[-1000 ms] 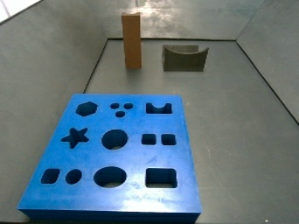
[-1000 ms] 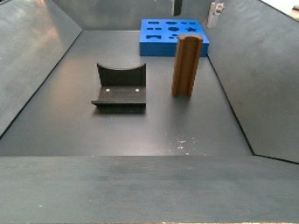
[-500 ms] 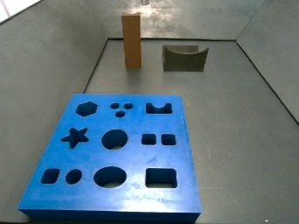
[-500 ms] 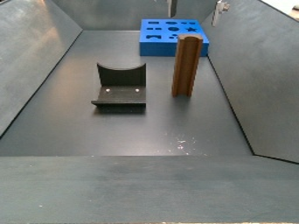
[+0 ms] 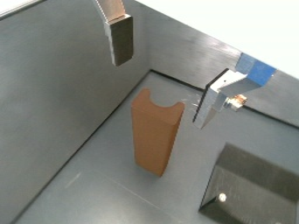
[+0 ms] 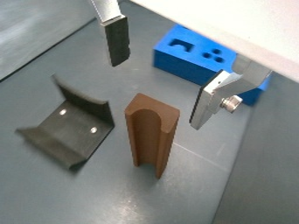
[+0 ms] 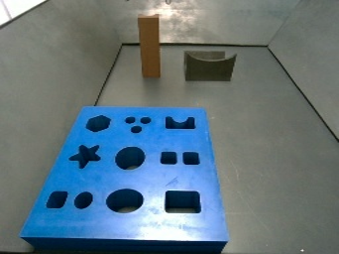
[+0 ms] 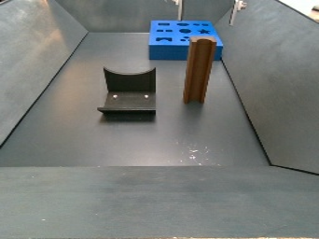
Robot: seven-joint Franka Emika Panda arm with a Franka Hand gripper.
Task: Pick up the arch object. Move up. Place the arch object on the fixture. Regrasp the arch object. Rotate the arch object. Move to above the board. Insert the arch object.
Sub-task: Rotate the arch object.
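The arch object (image 7: 151, 47) is a long orange-brown block that stands upright on the grey floor, its arch notch at the top; it shows in both side views (image 8: 197, 73) and both wrist views (image 5: 156, 131) (image 6: 149, 131). My gripper (image 5: 166, 68) (image 6: 162, 72) is open and empty. It hangs above the arch object's top, with one finger (image 6: 114, 39) on each side, well clear of it. The fixture (image 7: 208, 65) (image 8: 127, 91) (image 6: 73, 127) stands beside the arch object. The blue board (image 7: 133, 174) (image 8: 185, 39) (image 6: 205, 57) lies farther along the floor.
Grey walls (image 8: 50, 65) close in the floor on both long sides and at the far end. Part of the fixture's dark base plate (image 5: 251, 188) shows in a wrist view. In the side views the gripper is almost out of frame at the top edge.
The small part of the gripper at the top edge of a side view has turned in place. The arch object, fixture and board have not moved.
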